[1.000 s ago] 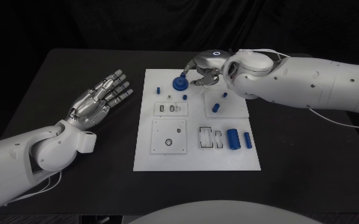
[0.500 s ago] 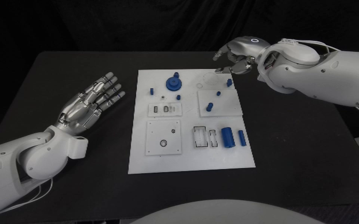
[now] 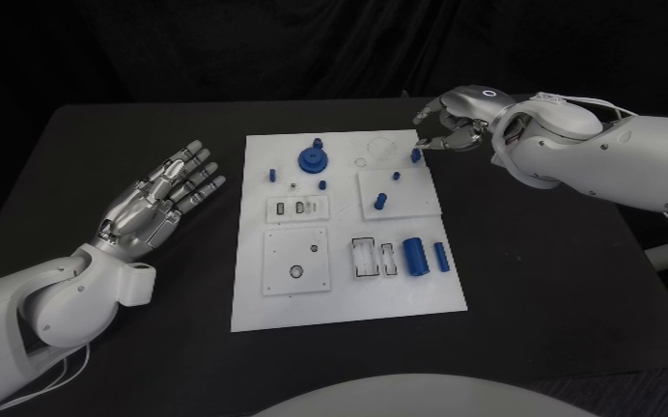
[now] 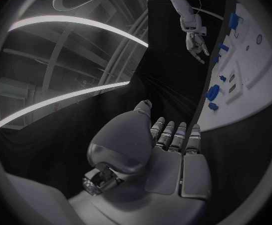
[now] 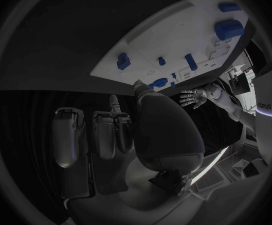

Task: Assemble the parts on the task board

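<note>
The white task board (image 3: 348, 306) lies in the middle of the black table. A blue gear (image 3: 312, 158) sits on its far left part, and a small blue piece (image 3: 416, 155) stands by the far right edge. My right hand (image 3: 453, 129) hovers over the board's far right corner, just above that piece, fingers loosely bent and holding nothing. My left hand (image 3: 160, 195) lies flat with fingers spread, left of the board. The left wrist view shows that hand (image 4: 167, 155) bare, with the board (image 4: 254, 60) beyond. The right wrist view shows my right hand (image 5: 123, 135) empty beside the board (image 5: 173, 35).
A thick blue cylinder (image 3: 413, 255) and a slim blue pin (image 3: 441, 257) lie on the board's near right part beside a slotted holder (image 3: 369, 256). Small blue pegs (image 3: 380, 200) stand on a raised square plate. Bare table surrounds the board.
My right hand has drawn away from the blue gear to the board's far right corner, leaving the gear on the board. The camera has shifted. The left hand has kept its pose.
</note>
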`<action>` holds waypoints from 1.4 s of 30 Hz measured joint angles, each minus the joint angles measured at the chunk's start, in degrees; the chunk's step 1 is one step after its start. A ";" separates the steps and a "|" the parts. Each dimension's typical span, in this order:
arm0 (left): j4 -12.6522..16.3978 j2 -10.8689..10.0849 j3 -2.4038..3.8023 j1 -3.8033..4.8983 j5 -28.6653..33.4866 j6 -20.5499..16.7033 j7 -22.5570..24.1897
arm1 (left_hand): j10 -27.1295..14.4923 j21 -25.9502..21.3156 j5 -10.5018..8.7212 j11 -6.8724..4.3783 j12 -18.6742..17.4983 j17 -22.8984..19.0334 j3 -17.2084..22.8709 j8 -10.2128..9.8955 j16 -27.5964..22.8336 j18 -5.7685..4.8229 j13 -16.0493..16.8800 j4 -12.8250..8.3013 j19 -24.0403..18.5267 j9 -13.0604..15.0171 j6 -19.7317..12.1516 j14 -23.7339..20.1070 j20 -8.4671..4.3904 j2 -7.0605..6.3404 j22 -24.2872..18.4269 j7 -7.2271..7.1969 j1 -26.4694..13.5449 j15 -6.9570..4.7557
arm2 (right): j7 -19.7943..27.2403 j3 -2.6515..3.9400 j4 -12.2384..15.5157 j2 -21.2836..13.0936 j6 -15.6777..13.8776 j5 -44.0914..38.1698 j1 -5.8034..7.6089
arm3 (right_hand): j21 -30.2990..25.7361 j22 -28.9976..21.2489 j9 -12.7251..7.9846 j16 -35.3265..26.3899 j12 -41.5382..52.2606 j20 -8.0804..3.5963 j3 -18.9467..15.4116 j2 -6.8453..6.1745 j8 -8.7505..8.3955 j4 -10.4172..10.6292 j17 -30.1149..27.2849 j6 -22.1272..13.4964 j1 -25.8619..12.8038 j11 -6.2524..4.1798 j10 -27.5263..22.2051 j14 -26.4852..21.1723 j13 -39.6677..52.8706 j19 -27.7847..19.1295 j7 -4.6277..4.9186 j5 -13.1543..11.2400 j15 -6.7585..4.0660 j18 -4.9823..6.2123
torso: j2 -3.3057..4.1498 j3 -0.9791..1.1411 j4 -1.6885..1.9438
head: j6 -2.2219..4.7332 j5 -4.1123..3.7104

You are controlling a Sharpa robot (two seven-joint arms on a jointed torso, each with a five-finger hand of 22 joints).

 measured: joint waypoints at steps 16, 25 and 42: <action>-0.27 0.14 0.00 -0.03 0.00 0.03 0.00 | 0.00 0.00 0.00 0.00 0.00 -0.01 0.16 0.00 0.00 0.00 0.00 -0.16 0.00 -0.01 0.00 0.00 0.00 0.00 -0.01 0.00 0.00 0.00 | 0.50 -0.01 -0.87 -0.42 -0.77 0.43 -2.92 | -0.58 0.00 0.06 0.00 0.00 0.00 -0.16 -0.92 0.29 0.16 0.00 1.97 0.01 0.00 0.00 0.00 -0.01 0.00 0.12 -3.05 0.00 0.01 | -0.12 -0.09 0.13 | -0.11 -0.41; -0.40 0.20 0.00 -0.09 0.00 0.07 0.00 | 0.00 0.00 0.00 0.00 0.00 -0.01 0.16 0.00 0.00 0.00 0.00 -0.16 0.00 -0.02 0.00 0.00 0.00 0.00 -0.01 0.00 0.00 0.00 | 0.81 -0.01 -1.59 0.62 -0.81 0.50 -3.76 | -1.17 0.00 0.30 0.00 0.00 0.00 0.00 -1.33 0.29 -0.01 0.00 2.69 3.51 0.01 0.00 0.00 -0.02 0.00 0.41 -0.58 0.00 0.01 | -0.15 -0.16 0.13 | -0.19 -0.33; -0.63 0.31 0.00 -0.23 0.00 0.21 0.00 | 0.00 0.00 0.00 0.00 0.00 -0.02 0.16 0.00 0.00 0.00 0.00 -0.15 0.00 -0.03 0.00 -0.01 0.00 0.00 -0.02 0.00 0.00 -0.01 | 0.95 0.01 -3.54 3.32 -1.40 0.53 -4.09 | -3.16 0.00 1.38 -0.02 -0.01 0.00 0.17 -0.66 1.18 -0.18 0.00 4.25 5.98 0.01 -0.01 0.00 -0.03 0.00 0.77 1.11 0.01 0.02 | -0.08 -0.13 0.10 | -0.46 -0.10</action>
